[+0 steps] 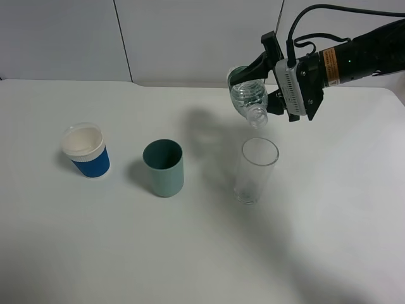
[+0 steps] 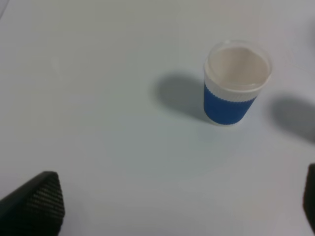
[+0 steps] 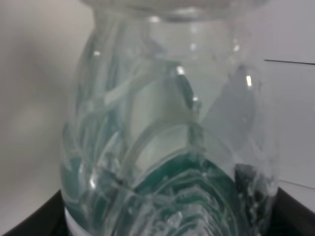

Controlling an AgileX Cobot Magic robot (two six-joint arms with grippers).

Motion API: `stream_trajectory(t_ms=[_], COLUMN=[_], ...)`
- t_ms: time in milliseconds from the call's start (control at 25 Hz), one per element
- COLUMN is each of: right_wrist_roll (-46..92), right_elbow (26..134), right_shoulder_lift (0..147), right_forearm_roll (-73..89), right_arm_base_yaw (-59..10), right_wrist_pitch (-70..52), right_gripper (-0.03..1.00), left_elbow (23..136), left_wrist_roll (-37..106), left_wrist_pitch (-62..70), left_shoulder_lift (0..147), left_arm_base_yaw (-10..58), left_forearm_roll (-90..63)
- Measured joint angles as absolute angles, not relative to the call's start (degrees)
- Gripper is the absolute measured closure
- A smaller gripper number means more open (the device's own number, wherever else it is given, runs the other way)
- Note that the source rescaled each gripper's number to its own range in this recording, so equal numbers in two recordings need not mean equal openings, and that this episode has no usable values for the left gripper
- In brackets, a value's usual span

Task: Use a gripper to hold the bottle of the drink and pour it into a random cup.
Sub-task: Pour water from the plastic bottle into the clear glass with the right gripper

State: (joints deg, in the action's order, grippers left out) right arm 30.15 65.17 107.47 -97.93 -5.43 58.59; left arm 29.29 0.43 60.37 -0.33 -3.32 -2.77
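I'm at the pour: the right jaws clamp the bottle of the drink (image 1: 249,96), tipped mouth-down in the air just above the cup (image 1: 256,171), right of the desk's (image 1: 329,253) middle. Next, I judge, more tilt, with the mouth kept over the rim. The bottle is clear, green-labelled and capless. The left jaws are wide and empty.

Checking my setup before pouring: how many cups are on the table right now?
3. The blue cup stands at the left, the teal cup in the middle, and the clear cup to the right, below the tipped bottle. None seems hidden.
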Motion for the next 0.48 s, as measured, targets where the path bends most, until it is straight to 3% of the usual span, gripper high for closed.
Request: stream_trajectory(t_ms=[480], right_wrist_roll=[31.58], right_elbow=[65.17], right_shoulder_lift=[107.47], right_forearm_roll=[-97.93], right_arm_base_yaw=[-5.79], right_wrist_pitch=[58.17], right_gripper=[0.96], left_elbow=[29.29], left_wrist_roll=[0.43], left_wrist_pitch=[60.37], left_shoulder_lift=[-0.33], left_arm_base_yaw=[-3.32], left_forearm_roll=[-2.77])
